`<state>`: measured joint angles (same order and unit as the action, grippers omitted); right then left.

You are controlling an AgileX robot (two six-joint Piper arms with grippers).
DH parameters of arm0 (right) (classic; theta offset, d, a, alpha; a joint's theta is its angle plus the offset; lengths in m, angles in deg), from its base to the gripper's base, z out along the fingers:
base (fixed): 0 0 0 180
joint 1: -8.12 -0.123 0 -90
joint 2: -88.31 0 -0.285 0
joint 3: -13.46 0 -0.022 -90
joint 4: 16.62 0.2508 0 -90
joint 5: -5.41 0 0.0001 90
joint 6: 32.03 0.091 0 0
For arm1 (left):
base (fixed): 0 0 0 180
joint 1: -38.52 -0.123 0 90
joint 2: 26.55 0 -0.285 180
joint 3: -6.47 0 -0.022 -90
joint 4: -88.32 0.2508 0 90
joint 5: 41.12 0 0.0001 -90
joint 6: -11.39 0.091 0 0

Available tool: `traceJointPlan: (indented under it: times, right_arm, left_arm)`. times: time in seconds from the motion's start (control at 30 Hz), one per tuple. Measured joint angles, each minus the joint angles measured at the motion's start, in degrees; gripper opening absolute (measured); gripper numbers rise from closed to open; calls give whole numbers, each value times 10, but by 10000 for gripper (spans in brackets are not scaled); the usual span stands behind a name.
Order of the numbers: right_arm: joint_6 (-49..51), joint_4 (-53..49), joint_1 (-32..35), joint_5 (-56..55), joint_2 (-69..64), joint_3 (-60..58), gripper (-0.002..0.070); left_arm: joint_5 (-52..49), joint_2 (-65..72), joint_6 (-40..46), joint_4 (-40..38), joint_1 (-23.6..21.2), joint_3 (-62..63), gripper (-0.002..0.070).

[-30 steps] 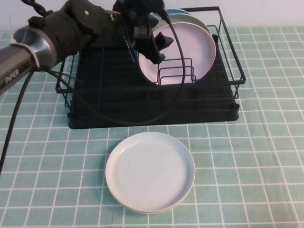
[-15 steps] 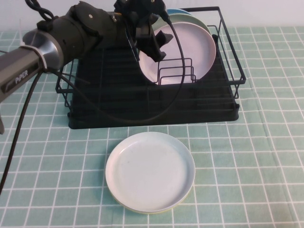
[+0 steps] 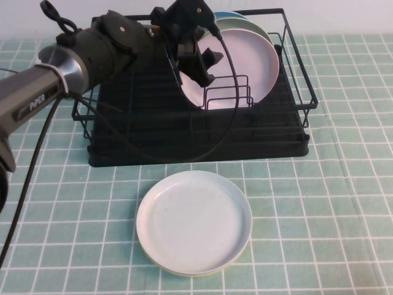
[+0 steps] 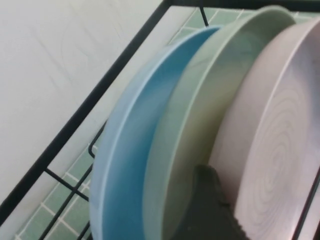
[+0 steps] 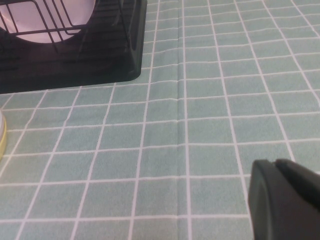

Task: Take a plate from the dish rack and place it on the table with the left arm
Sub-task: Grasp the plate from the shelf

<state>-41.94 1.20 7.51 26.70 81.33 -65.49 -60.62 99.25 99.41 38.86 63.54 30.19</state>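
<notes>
The pale pink plate [image 3: 245, 61] stands on edge in the black wire dish rack [image 3: 153, 138], in front of a mint-green plate [image 3: 261, 29] and a blue plate. My left gripper [image 3: 206, 61] is open at the pink plate's left rim, with the jaws astride the rim. In the left wrist view one finger [image 4: 210, 210] sits between the pink plate [image 4: 280, 130] and the mint-green plate [image 4: 200, 125]; the other finger is out of view. My right gripper [image 5: 276, 167] is shut and empty, low over the table [image 5: 200, 110], right of the rack [image 5: 75, 60].
A white-bluish plate [image 3: 194, 221] with a yellowish underside lies flat on the green grid cloth [image 3: 331, 203] in front of the rack. The blue plate [image 4: 125, 150] leans at the rack's back wire. The left arm's black cable [image 3: 227, 117] loops over the rack.
My left arm has reached a little farther into the rack, bringing the gripper closer onto the pink plate's left rim. The plates have not moved.
</notes>
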Motion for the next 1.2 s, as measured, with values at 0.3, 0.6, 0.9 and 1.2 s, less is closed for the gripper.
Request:
traceJointPlan:
  times: [0.3, 0.6, 0.9, 1.2]
  right_arm:
    - [0, 0, 0, 0, 0, 0, -18]
    - [0, 0, 0, 0, 0, 0, -18]
    - [0, 0, 0, 0, 0, 0, -18]
    - [0, 0, 0, 0, 0, 0, -18]
  left_arm:
    - [35, 13, 12, 0, 0, 0, 424]
    - [53, 25, 15, -31, 0, 0, 227]
    - [79, 25, 18, -45, 0, 4, 23]
    - [73, -20, 18, -45, 0, 7, 20]
